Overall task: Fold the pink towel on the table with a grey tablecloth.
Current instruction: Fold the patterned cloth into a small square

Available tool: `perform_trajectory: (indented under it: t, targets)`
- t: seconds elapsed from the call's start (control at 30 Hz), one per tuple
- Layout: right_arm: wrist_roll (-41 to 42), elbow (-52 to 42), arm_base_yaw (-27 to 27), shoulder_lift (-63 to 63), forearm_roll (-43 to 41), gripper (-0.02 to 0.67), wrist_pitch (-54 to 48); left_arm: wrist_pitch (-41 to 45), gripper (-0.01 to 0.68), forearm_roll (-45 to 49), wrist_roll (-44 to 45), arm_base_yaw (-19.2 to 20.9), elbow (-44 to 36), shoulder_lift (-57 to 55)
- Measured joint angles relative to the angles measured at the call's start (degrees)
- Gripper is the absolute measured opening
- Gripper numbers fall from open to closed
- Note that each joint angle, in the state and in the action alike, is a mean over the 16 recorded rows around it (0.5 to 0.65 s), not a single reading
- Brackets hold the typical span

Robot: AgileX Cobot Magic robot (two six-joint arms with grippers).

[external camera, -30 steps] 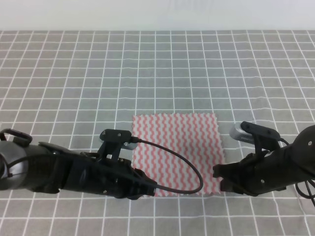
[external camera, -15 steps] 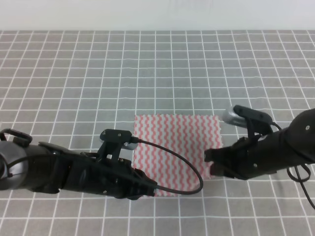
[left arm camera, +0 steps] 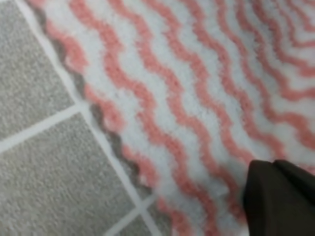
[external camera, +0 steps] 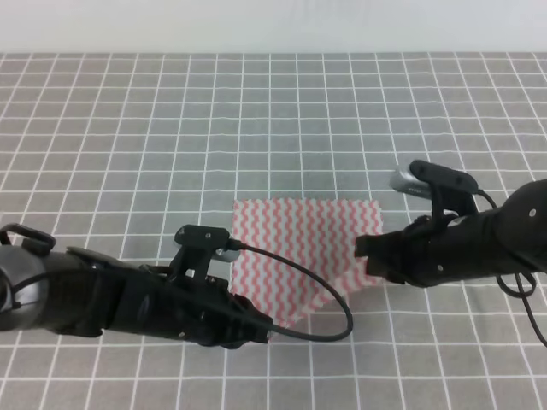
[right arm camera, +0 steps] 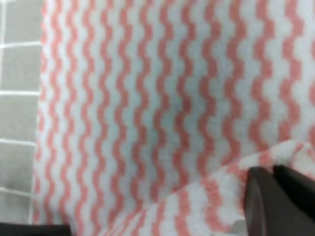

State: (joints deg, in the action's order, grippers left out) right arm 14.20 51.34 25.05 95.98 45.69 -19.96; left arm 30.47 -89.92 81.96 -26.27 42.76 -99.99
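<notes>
Grey gridded worktop carries our pink towel near its front (thin, limp, best pinched at corners). Right end effector grips a lifted corner; left end effector pins another, we judge.

Pale, plain wall along the top edge of the exterior view, evenly lit.

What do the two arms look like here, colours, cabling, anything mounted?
Both arms are matte black with rounded, bulky housings. The left arm carries a small black bracket with a silver part on top, and a thin black cable loops out from it. The right arm has a silver-grey capsule-shaped module on a black mount, with thin black cables at its right. No markings are legible.
</notes>
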Motion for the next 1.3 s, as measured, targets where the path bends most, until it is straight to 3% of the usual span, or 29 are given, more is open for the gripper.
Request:
perform_trajectory:
  t: [0.23, 0.5, 0.93, 1.07, 1.3]
  targets:
    - [0.0, 1.6, 0.0, 1.0, -0.3, -0.015, 0.4, -1.7, -0.003, 1.6, 2.6, 0.0, 0.1, 4.9]
    - [0.0, 3.6, 0.0, 2.2, -1.0, -0.015, 0.4, -4.0, -0.003, 9.5, 9.1, -1.4, 0.0, 10.2]
    - [0.0, 4.8, 0.0, 2.5, -1.6, -0.015, 1.0, -14.9, 0.003, 16.9, 19.6, -8.1, -0.5, 11.3]
    - [0.0, 4.8, 0.0, 2.5, -1.6, -0.015, 1.3, -17.2, 0.055, 16.7, 21.5, -9.4, -0.5, 11.3]
    - [0.1, 4.8, 0.0, 2.5, -1.6, -0.015, 1.5, -19.0, 0.220, 16.6, 21.9, -10.0, -0.6, 11.4]
